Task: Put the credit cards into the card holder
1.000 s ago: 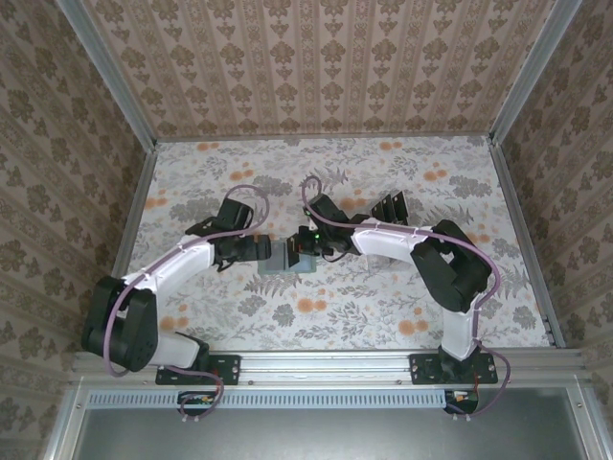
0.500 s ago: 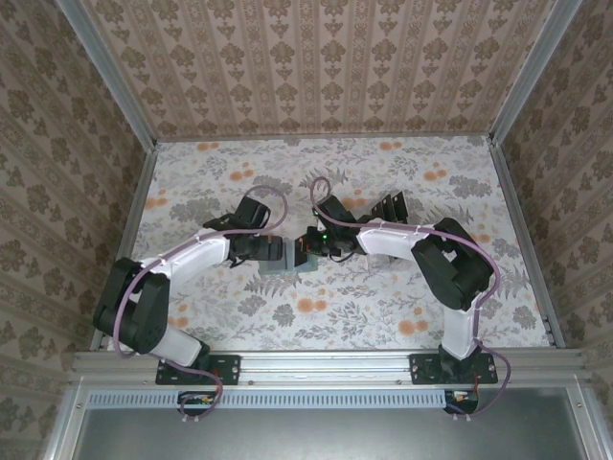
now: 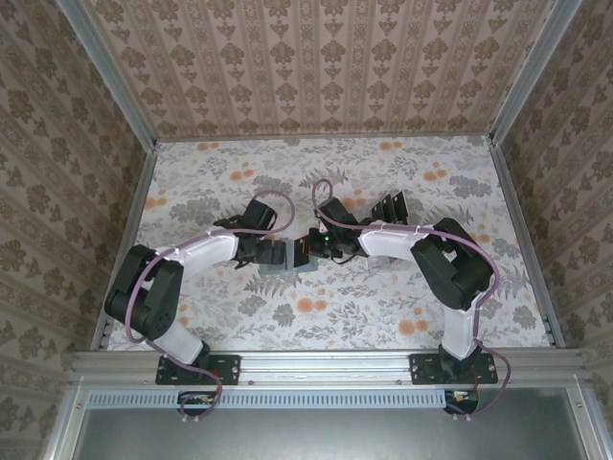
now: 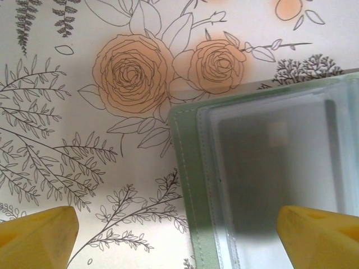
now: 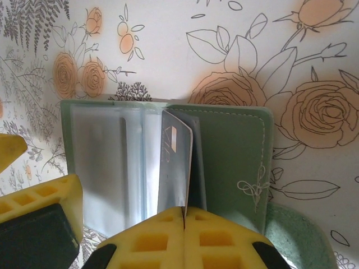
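Right wrist: right pincer [image 5: 184, 213] clamps a credit card [image 5: 174, 162] edge-up in the card holder [image 5: 235, 151]; left pincer [image 4: 179, 238] spread wide, empty.

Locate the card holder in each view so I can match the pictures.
Top external: holder just left of centre, where the two arms meet.
Left wrist: holder at lower right, green edge and clear sleeves cut off by the frame.
Right wrist: holder in the centre, lying open, the right gripper pinching a card at its fold.
Shared landmark: the orange-rose print on the surface around it.
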Tool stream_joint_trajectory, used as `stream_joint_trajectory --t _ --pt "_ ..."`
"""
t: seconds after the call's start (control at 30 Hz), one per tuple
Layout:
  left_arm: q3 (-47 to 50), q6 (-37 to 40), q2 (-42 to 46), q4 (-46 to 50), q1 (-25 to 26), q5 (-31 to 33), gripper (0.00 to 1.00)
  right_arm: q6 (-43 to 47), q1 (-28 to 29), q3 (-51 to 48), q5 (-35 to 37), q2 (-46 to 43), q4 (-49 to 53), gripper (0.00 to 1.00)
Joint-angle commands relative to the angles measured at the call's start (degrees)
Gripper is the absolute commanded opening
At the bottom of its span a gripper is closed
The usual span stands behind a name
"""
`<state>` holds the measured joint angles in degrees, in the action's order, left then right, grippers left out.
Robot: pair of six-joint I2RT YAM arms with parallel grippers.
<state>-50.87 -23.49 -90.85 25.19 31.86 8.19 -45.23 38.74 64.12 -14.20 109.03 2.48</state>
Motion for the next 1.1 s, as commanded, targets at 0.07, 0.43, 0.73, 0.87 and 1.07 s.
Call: stream_joint_trajectory --t 0.07,0.43,0.73,0.87,1.07 --pt "0.69 -0.24 -1.51 2.00 0.14 4.26 1.00 -0.12 -0.42 -2.22 0.22 0.28 2.02 0.00" --pt "2.88 -2.01 -1.37 3.90 -0.57 6.07 1.00 -0.12 -2.30 -3.19 -0.61 -1.44 1.38 0.00" --pt "4.04 -2.82 -0.87 3.99 -0.48 6.10 1.00 0.26 -3.66 -2.68 -4.04 -3.96 -1.51 0.00" --pt "4.54 -2.80 -0.65 4.08 -0.53 6.10 1.00 -0.43 -3.76 -3.45 -7.35 -4.21 -6.77 0.00" --pt "4.82 -2.81 -0.76 3.90 -0.48 6.14 1.00 -2.85 -3.74 -5.16 -12.09 -2.49 -16.18 0.00"
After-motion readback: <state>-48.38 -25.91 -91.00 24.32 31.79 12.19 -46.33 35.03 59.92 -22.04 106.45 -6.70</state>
